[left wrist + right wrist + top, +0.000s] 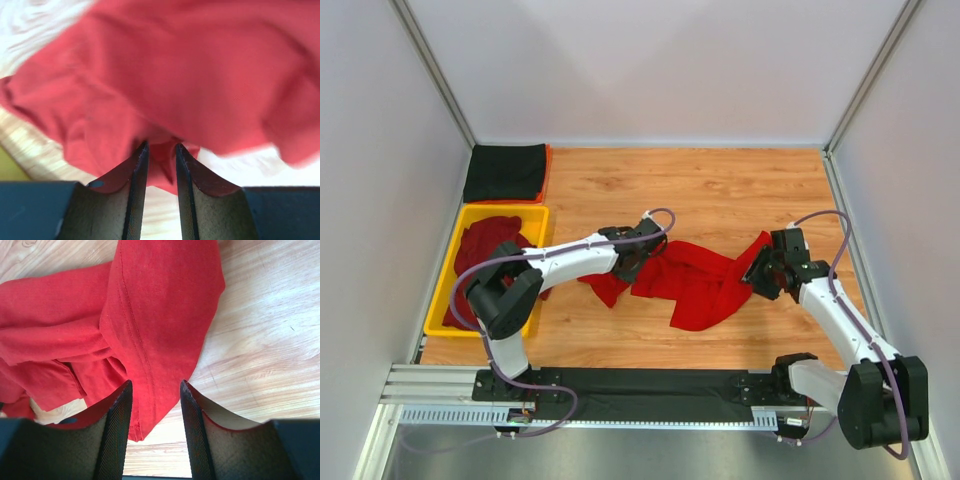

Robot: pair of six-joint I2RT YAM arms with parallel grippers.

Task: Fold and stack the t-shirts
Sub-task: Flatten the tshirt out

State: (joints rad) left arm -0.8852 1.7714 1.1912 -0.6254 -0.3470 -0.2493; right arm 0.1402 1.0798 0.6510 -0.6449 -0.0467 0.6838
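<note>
**STATUS: BOTH GRIPPERS OVER RED SHIRT, MID-TABLE**

1. Arms. Both arms reach from the near edge toward the middle of the table (720,190). The left arm angles in from the left. The right arm angles in from the right.

2. Left gripper (161,146). The jaws are nearly closed, leaving only a narrow gap. A bunch of red cloth lies below the tips. In the left wrist view the cloth lies loose beyond the fingers and fills most of the view.

3. Right gripper (154,385). The jaws stand about half closed, wider than the left pair. A seamed fold of the same cloth lies beyond them, not gripped. Bare wood shows to the right of the fold.

4. Red shirt (695,285). It lies crumpled between the two grippers, roughly mid-table. Its left part lies at the left gripper. Its right corner comes to a point at the right gripper. The middle lies on the wood in loose folds.

5. Tray (506,209). It is yellow and sits at the left edge of the table, beside the left arm. Maroon shirts (485,245) lie in it in an unfolded heap.

6. Black shirt (506,172). It lies folded flat in the far left corner, just beyond the tray.
</note>
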